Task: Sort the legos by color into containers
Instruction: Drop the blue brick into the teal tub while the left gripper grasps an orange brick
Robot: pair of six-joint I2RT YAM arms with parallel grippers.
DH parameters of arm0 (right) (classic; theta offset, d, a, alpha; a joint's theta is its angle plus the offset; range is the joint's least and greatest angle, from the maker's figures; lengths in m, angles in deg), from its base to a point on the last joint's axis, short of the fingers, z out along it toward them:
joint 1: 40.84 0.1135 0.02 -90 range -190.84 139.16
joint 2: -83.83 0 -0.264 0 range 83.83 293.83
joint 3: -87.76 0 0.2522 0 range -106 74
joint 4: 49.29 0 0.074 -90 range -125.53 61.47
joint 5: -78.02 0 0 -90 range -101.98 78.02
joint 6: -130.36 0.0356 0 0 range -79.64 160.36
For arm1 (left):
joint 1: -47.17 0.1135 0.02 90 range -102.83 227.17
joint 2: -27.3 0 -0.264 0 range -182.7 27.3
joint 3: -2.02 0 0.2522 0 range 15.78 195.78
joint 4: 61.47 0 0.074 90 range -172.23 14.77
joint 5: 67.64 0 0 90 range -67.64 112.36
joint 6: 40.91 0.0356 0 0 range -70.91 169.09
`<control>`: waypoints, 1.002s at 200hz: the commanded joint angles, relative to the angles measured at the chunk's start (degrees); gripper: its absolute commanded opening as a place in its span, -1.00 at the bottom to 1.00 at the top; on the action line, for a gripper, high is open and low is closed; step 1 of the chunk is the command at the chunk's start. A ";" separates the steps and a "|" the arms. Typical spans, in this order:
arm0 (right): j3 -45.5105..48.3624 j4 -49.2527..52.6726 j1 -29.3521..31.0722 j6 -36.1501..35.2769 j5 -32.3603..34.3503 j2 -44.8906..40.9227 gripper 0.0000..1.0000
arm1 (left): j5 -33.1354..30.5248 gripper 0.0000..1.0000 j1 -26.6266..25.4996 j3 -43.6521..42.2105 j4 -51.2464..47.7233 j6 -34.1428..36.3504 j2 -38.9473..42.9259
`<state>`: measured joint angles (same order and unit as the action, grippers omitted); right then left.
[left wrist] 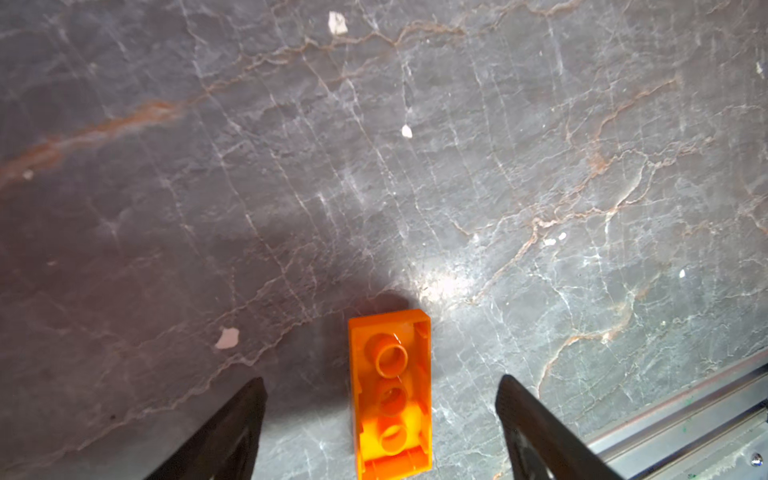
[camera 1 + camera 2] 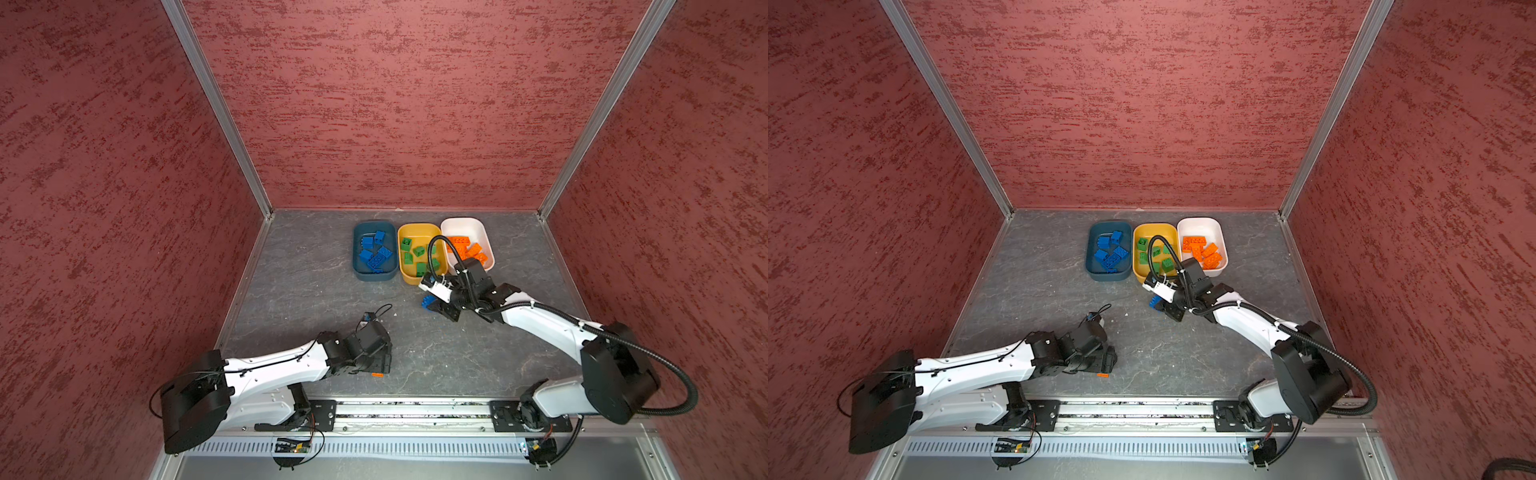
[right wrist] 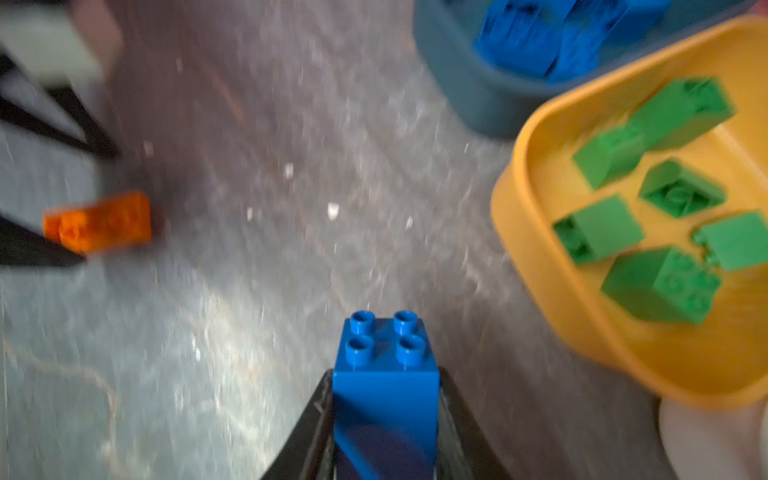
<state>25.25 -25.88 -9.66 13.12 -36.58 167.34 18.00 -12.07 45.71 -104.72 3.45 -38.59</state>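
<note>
Clamping a square four-stud blue brick [image 3: 385, 399] between its two dark fingers, the right hand [image 3: 385, 374] sits just off the near end of the mustard yellow tub [image 2: 409, 279]. Both top views show the brick [image 2: 1154, 302] poking out of that hand [image 2: 432, 305] on the side toward the left arm. The wrist view is smeared, but the brick is clear of the desk [image 2: 316, 291].

Three tubs stand in a row. The dark teal tub [image 2: 374, 275] is just beside the yellow one on the left arm's side, and the white tub [image 2: 461, 224] is just beside it on the right arm's side. Blue bricks [image 2: 376, 253] lie in the teal tub, green bricks [image 2: 417, 251] lie loosely in the yellow tub, some tipped on their sides, and orange bricks [image 2: 469, 249] lie in the white tub.

Well away from the yellow tub, toward the robot's base and on the left arm's side, the left hand [image 1: 380, 379] is released. Its fingers [image 1: 232, 424] stand wide apart on either side of a long orange brick [image 1: 390, 395], with bare desk showing between each finger and the brick. This brick lies on the desk with its hollow underside up, three round tubes showing, its long axis running between the fingers. In a top view only a sliver of it [image 2: 377, 375] shows beneath the hand [image 2: 384, 361].

Small pale flecks [image 1: 227, 337] dot the grey veined desk near the orange brick.
</note>
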 commanded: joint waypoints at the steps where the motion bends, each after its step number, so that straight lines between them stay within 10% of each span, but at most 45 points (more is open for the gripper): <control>1: -3.05 -25.49 0.73 14.06 -5.80 6.34 -0.52 | -0.25 0.67 -1.17 0.15 0.84 1.35 -1.52; 107: -31.28 -28.80 3.44 27.25 8.60 34.00 -0.35 | -4.22 0.45 -4.39 6.47 -8.01 3.35 -9.31; 200: -19.45 -34.34 3.55 23.82 14.31 21.40 0.71 | -4.73 0.20 -6.14 11.45 -12.53 5.39 -17.33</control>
<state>3.06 -55.96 -6.43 37.95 -25.77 194.62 13.85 -17.80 56.44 -115.41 7.75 -55.11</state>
